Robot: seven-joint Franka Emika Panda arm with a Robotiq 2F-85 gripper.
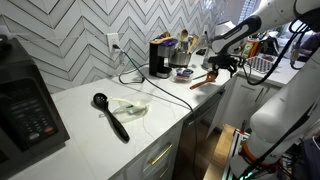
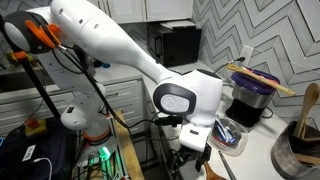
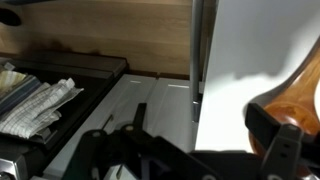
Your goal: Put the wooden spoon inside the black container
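The wooden spoon (image 1: 203, 79) lies tilted near the counter's far end, reddish-brown. In the wrist view its rounded bowl (image 3: 298, 95) shows at the right edge, against one finger. My gripper (image 1: 222, 64) hangs just over the spoon's end. Its fingers stand wide apart in the wrist view (image 3: 190, 135), so it is open, with the spoon beside the right finger and not between the two. The black container (image 1: 159, 58) stands upright by the wall, a short way from the spoon. In an exterior view the gripper (image 2: 190, 158) is low, with a bit of the spoon (image 2: 215, 172) beside it.
A black ladle (image 1: 111, 116) and a clear plastic wrap (image 1: 128, 106) lie mid-counter. A black appliance (image 1: 25, 105) with buttons fills one end. A silver-grey bowl (image 1: 183, 72) and a cable sit by the container. The counter edge drops to drawers (image 3: 120, 95).
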